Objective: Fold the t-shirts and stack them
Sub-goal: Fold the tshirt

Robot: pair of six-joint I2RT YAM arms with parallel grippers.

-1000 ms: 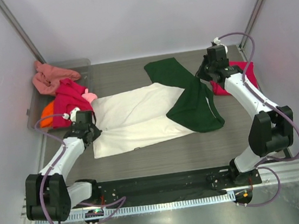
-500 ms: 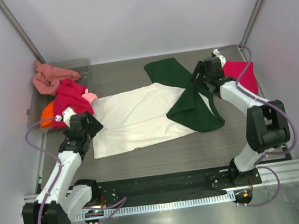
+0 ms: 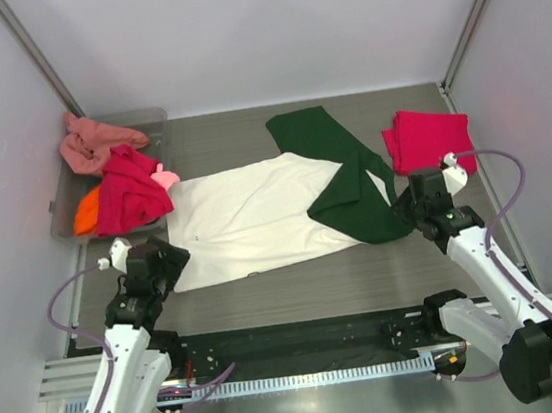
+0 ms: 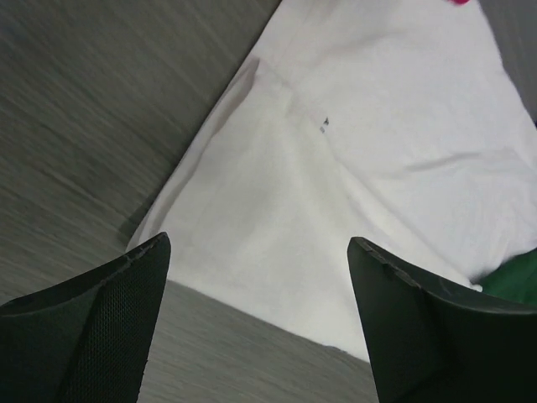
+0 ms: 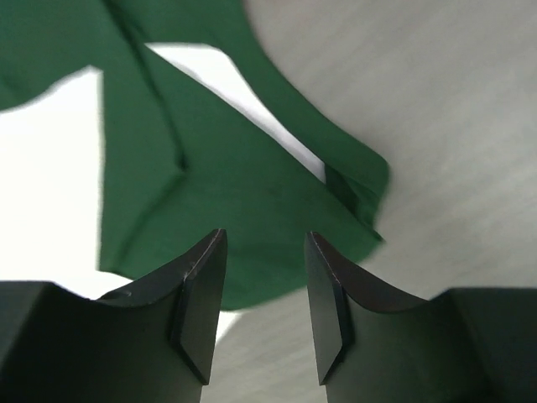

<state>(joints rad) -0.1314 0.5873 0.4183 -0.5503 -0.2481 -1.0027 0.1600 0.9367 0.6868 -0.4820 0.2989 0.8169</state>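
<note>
A cream-white t-shirt [image 3: 247, 220] with dark green sleeves [image 3: 356, 202] lies spread flat in the middle of the table. A crimson-pink t-shirt [image 3: 427, 138] lies folded at the back right. My left gripper [image 3: 171, 257] hovers open at the white shirt's near-left corner [image 4: 252, 210], with nothing between its fingers [image 4: 101, 311]. My right gripper [image 3: 405, 204] stands open just off the near edge of the green sleeve [image 5: 210, 168], and it holds nothing.
A translucent grey tray [image 3: 149, 116] at the back left holds a salmon shirt [image 3: 92, 143], a magenta one [image 3: 128, 189], an orange one [image 3: 84, 215] and a light pink one [image 3: 164, 177]. Frame posts stand at the back corners.
Both grippers went from shut to open and drew back toward the near edge. The right one let go of the green sleeve; the left one let go of the white shirt's left edge.
</note>
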